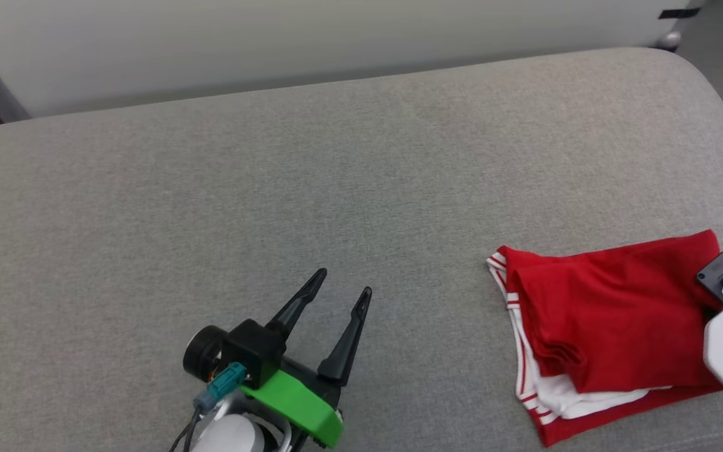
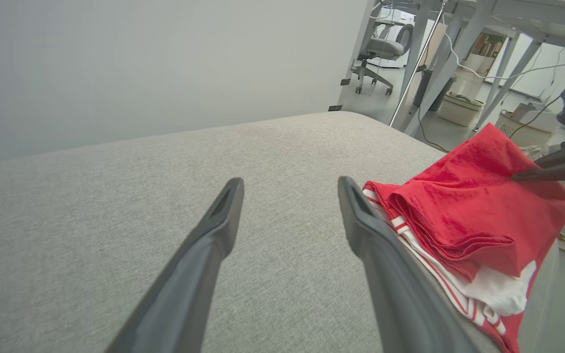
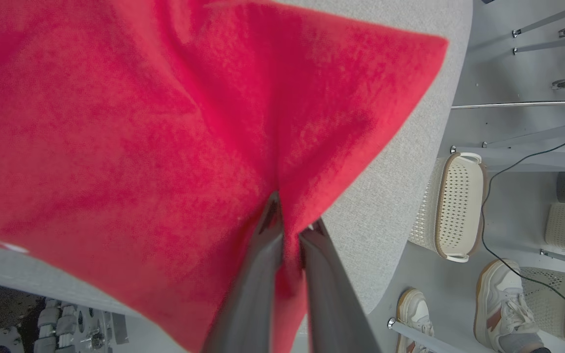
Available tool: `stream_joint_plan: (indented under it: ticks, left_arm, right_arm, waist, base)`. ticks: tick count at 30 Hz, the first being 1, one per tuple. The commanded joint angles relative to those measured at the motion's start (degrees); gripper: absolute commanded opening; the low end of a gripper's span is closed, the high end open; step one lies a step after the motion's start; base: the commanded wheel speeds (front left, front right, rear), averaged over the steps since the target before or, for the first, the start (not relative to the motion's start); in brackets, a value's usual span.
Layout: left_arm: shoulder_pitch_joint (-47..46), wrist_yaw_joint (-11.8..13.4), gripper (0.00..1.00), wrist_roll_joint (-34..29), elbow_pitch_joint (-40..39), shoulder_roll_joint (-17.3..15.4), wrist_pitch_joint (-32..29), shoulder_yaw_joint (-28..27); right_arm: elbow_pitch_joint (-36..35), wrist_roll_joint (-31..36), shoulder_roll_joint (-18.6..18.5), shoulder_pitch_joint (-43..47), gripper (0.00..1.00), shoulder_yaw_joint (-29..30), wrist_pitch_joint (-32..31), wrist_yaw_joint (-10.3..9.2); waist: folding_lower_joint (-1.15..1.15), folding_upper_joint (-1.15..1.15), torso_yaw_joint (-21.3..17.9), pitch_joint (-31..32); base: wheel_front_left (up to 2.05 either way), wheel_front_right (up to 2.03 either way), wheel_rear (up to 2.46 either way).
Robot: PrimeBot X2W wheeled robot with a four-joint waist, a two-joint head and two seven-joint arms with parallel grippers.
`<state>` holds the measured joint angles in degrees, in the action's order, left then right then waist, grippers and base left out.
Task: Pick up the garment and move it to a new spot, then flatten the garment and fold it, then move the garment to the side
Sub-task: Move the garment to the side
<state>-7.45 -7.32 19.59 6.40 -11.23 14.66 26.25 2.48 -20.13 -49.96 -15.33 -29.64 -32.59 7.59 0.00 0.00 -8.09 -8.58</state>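
- item: the garment [image 1: 612, 314], a red shirt with a white sleeve and red-white striped trim showing, lies folded in a stack of several layers at 4 o'clock in the head view, on the grey fabric-covered surface [image 1: 273, 188] and close to its 3 o'clock edge.
- right hand [image 3: 294, 213]: its 2 fingers are drawn together and clamped on a pinch of red cloth at the 3 o'clock end of the stack. The cloth puckers into a ridge between them.
- left hand [image 1: 344, 282]: fingers spread wide and holding nothing. It sits at 7 o'clock in the head view, above bare surface and well apart from the garment.
- handling, judged: light, soft and limp. It has no stiffness, so anything not gripped will sag and the layers will slide apart. It is not fragile, and the knit should not slip from a firm pinch.
- hold, judged: the present pinch appears to take only the upper layers, so a lift from here may unfold the stack. A drag along the surface, or a 2nd hold by the left hand on the folded edge at 9 o'clock, would keep the fold.
- risk, judged: the surface edge is near, and cloth pushed towards 3 o'clock could drop off.
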Motion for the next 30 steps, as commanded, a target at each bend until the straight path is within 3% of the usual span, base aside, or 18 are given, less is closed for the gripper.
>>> stream_joint_plan:
  ticks: [1,6,12,23,30]
  left_arm:
    - [-1.9,-0.2,1.00,-0.6,-0.5,-0.8,0.3,1.1]
    - [-6.1,-0.2,1.00,-1.3,-1.4,-2.2,0.3,4.5]
    - [-11.7,-0.2,1.00,-2.1,-3.6,-3.5,0.3,5.3]
    - [-18.7,-0.2,1.00,-3.5,-8.7,-6.2,0.3,5.7]
    - [-19.0,0.1,1.00,-3.7,-10.8,-6.2,0.3,5.3]
  right_arm:
    - [1.2,0.7,-0.9,-2.2,0.00,0.5,1.9,-0.10]
    - [8.0,2.2,-1.6,-6.0,0.00,4.0,8.2,-0.10]
    - [17.9,3.9,1.8,-10.5,0.00,10.8,14.0,-0.10]
    - [34.6,11.7,5.9,-19.3,0.00,25.9,19.9,-0.10]
    - [39.5,14.6,8.0,-22.1,0.00,30.1,22.4,-0.10]
  waist:
    - [0.00,0.00,-5.7,-5.3]
    - [0.00,0.00,-7.9,-9.9]
    - [0.00,0.00,-8.7,-16.9]
    - [0.00,0.00,-5.6,-24.8]
    - [0.00,0.00,-4.0,-25.6]
  base:
    - [0.00,0.00,0.00]
    - [0.00,0.00,0.00]
    - [0.00,0.00,0.00]
    - [0.00,0.00,0.00]
    - [0.00,0.00,0.00]
